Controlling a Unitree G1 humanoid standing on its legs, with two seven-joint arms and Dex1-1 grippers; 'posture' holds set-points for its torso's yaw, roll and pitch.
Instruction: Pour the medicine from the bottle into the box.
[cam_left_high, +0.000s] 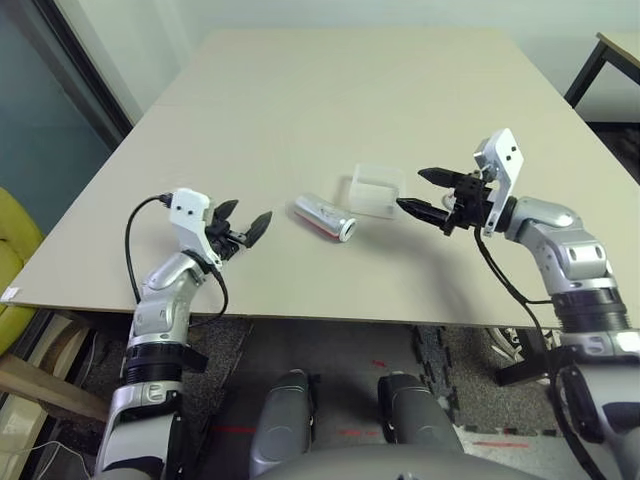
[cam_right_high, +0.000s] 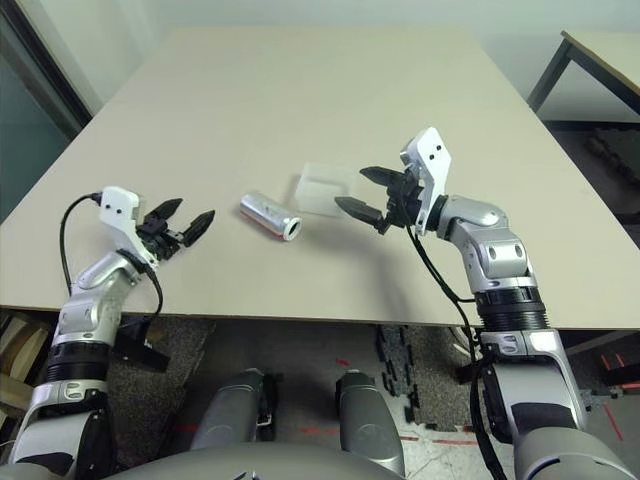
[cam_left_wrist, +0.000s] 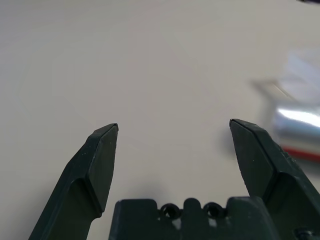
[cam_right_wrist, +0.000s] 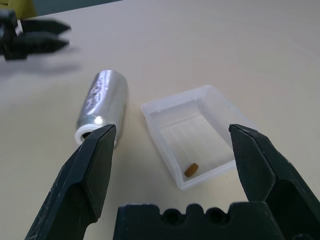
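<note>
Label of the small silvery-white plastic bottle (cam_left_high: 324, 218) blurs; it lies flat, mouth toward the robot, beside the clear frosted box (cam_left_high: 376, 190); both grippers (cam_left_high: 244, 225) (cam_left_high: 426, 192) gape empty.

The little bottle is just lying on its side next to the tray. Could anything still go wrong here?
The bottle lies on its side with its mouth open, so it might roll if nudged, possibly spilling anything left inside. The box has no lid and appears to hold one small brown pill; the right end effector, open close beside it, could bump it and tip that out.
</note>
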